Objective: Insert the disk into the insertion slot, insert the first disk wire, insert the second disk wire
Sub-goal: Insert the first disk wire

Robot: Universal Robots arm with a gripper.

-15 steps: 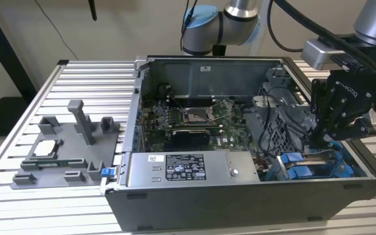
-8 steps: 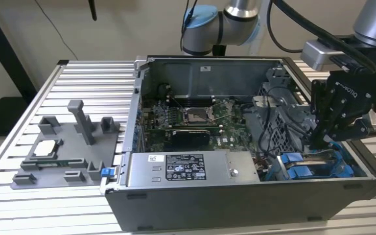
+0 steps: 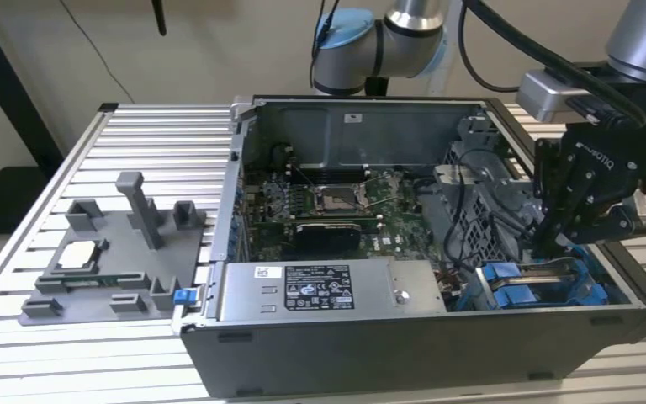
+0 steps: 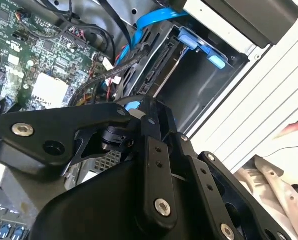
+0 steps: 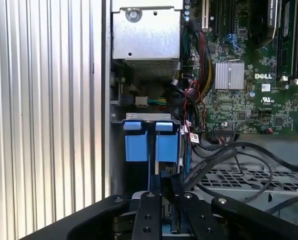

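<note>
Hanging low over one corner of the open computer case [image 3: 413, 337], the end effector [image 3: 548, 248] reaches down into the drive area. It is not apart, but whether it is together or clamped on something cannot be told, though a small blue piece shows right at its tip in the second wrist view. Just beyond the end effector [image 5: 161, 200], the disk [image 5: 134, 145] shows its two blue carrier tabs side by side, seated in the insertion slot [image 4: 199, 90], whose dark metal walls enclose it. A flat blue cable [image 4: 149, 22] curves above the slot, and black cables [image 5: 229, 155] loop close beside the end effector [image 4: 134, 107]. The green motherboard [image 3: 323, 210] lies farther off inside the case, and the labelled power supply [image 3: 323, 290] sits beside the slot. Well away from the end effector, a grey fixture [image 3: 110, 252] rests on the slatted tabletop [image 3: 132, 126].
</note>
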